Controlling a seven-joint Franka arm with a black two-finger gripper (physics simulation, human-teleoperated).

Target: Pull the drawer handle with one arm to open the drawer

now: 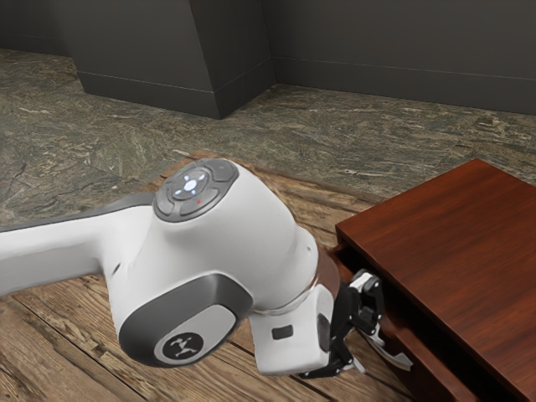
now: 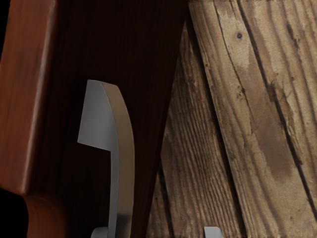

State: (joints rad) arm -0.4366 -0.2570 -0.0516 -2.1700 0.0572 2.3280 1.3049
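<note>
1. The hand (image 1: 362, 329) is right at the silver handle (image 1: 392, 350), lower right in the exterior view; it is not gripping.
2. The handle sits on the dark drawer front (image 2: 129, 49) of a red-brown cabinet (image 1: 452, 243), above the wooden worktop (image 1: 75, 335).

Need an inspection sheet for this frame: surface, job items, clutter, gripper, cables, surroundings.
Surface: table of worn wooden planks.
Job's things: red-brown drawer cabinet at the exterior view's right, with a silver curved handle on its front. How far the drawer is out cannot be told.
Clutter: nothing seen.
Grippers: black gripper right at the handle, against the cabinet's front. It is open.
Cables: nothing seen.
Surroundings: mottled stone floor and dark walls behind.
</note>
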